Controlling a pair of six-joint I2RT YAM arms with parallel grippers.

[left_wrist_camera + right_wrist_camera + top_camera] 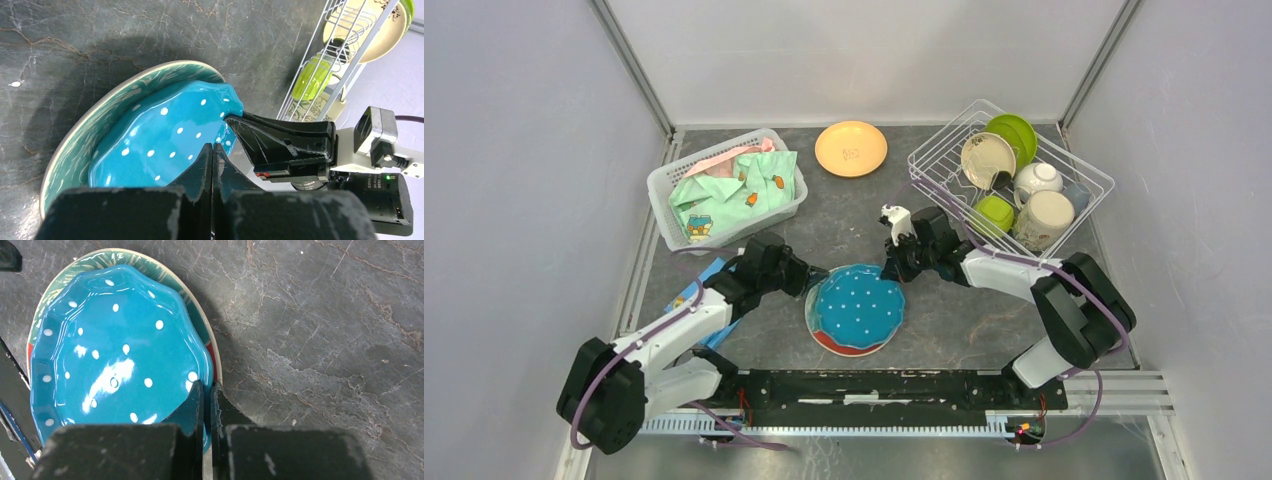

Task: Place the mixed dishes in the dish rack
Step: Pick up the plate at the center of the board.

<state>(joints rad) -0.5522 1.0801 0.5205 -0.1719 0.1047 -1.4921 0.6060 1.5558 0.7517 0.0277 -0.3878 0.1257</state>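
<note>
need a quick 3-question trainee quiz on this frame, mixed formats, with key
1. True or false: the orange plate lies on the table, outside the rack.
2. The left gripper and right gripper are both at the rim of a stack of plates. Which is on top?
A) red plate
B) blue dotted plate
C) lime-green plate
3. Fill in: the white basket holds ____.

Key: 1 true; 2 B; 3 clothes.
</note>
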